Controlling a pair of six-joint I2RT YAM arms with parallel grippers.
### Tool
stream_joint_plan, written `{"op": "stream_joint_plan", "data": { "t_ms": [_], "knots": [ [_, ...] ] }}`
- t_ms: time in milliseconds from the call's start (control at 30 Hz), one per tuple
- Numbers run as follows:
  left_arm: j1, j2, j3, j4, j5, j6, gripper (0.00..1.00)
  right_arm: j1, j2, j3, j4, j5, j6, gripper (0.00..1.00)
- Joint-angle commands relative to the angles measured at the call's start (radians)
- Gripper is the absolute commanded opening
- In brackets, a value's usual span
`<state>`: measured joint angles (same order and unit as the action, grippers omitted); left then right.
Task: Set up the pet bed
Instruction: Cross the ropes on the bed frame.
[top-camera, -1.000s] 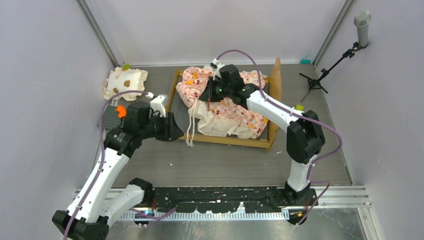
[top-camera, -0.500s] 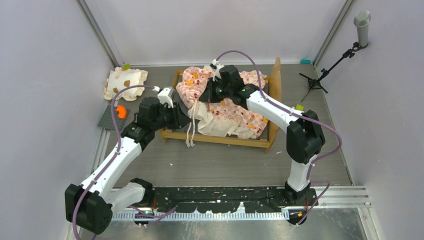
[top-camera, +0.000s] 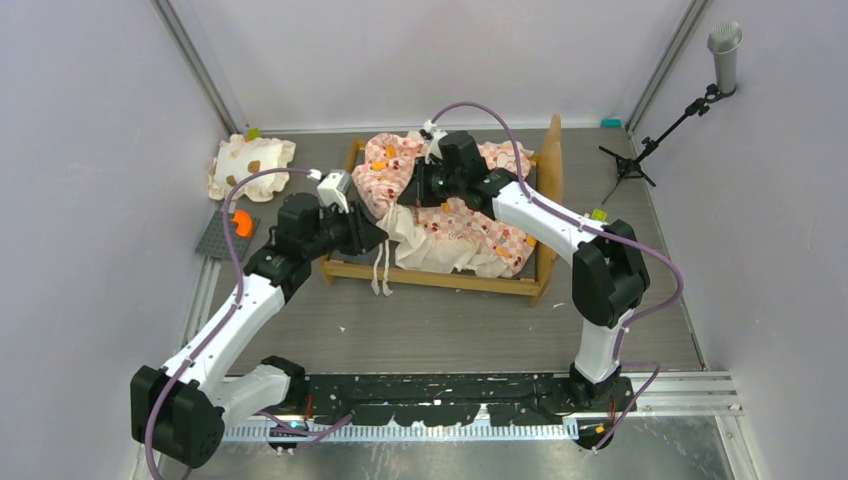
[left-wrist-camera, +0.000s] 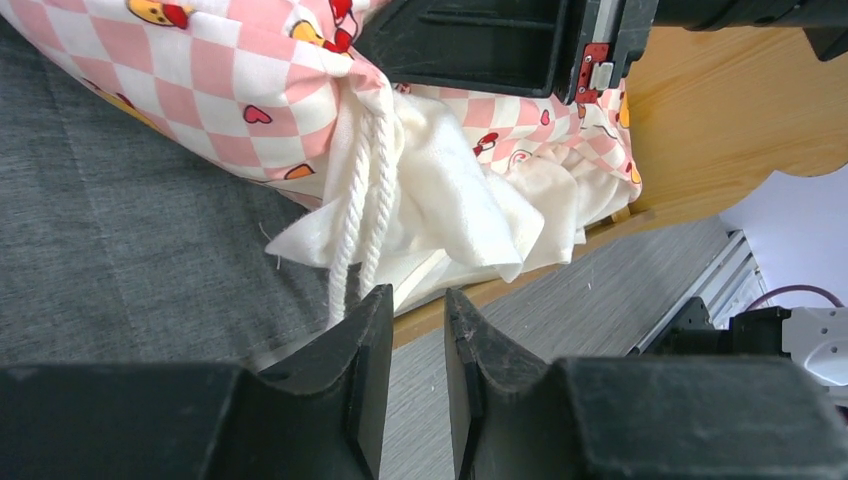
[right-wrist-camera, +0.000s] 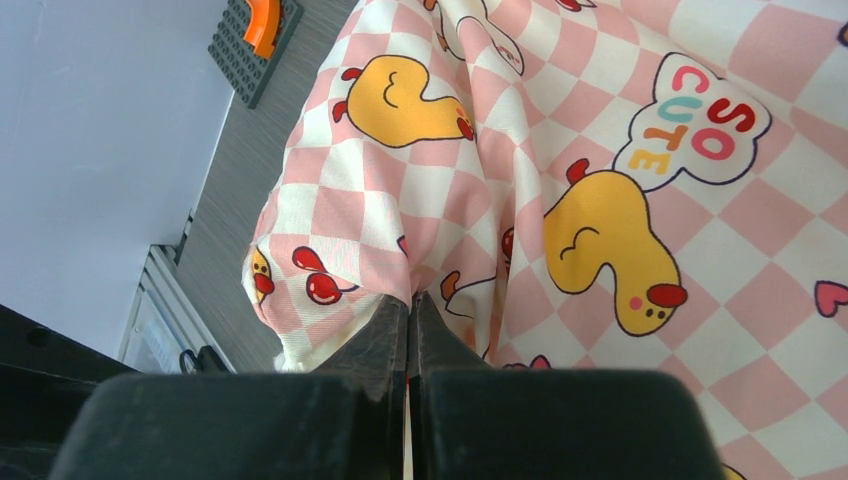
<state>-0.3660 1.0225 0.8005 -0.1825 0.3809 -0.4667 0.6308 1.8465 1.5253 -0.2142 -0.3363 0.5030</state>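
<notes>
1. Our left gripper (top-camera: 372, 236) (left-wrist-camera: 415, 312) has its fingers a narrow slit apart, with nothing between them. Through the gap the left wrist view shows the wooden rail and the grey table (top-camera: 450, 330).
2. A second ago this gripper was already at the left end of the bed. It has since moved a little right, and its fingertips now sit at the near-left corner of the pet bed (top-camera: 460, 281).
3. A white cord (left-wrist-camera: 362, 200) hangs from the bunched mattress (top-camera: 392, 165) (left-wrist-camera: 200, 80) and drops just beside the left gripper's fingers (left-wrist-camera: 365, 330). We cannot tell whether it touches them.
4. Our right gripper (top-camera: 415, 190) (right-wrist-camera: 410, 305) is clamped on a fold of the pink checkered mattress (right-wrist-camera: 600, 200) above the middle of the bed. It holds the same place as in both earlier frames.
5. The pet bed lies at the far middle of the table, with its headboard (top-camera: 552, 158) (left-wrist-camera: 720, 110) at the right end. The frame has not shifted.
6. The mattress is crumpled inside the frame, its cream ruffle (left-wrist-camera: 450, 210) spilling over the near rail.
7. The dark base (left-wrist-camera: 120, 240) is bare at the left end.
8. A spotted cream pillow (top-camera: 250, 165) lies well apart at the far left, unmoved.
9. The plate's orange piece (top-camera: 240, 221) (right-wrist-camera: 262, 20), earlier hidden partly by the arm, now shows fully.
</notes>
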Motion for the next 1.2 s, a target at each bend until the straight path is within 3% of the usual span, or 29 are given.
{"op": "stream_joint_plan", "data": {
  "t_ms": [0,467,833,1033,1167],
  "knots": [
    [-0.033,0.032,-0.012,0.062,0.016,-0.009,0.28,-0.003,0.006,0.004,0.017,-0.013,-0.004,0.01],
    [-0.09,0.064,-0.04,0.012,-0.139,0.01,0.4,-0.004,0.01,0.008,0.016,-0.017,0.001,0.01],
    [-0.105,0.112,-0.053,0.048,-0.136,0.0,0.45,-0.003,0.01,0.009,0.016,-0.02,0.002,0.01],
    [-0.119,0.14,-0.058,0.068,-0.128,-0.005,0.43,-0.004,0.009,0.009,0.016,-0.021,0.002,0.01],
    [-0.122,0.148,-0.062,0.077,-0.121,-0.011,0.31,-0.004,0.01,0.009,0.014,-0.021,-0.001,0.01]
  ]
}}
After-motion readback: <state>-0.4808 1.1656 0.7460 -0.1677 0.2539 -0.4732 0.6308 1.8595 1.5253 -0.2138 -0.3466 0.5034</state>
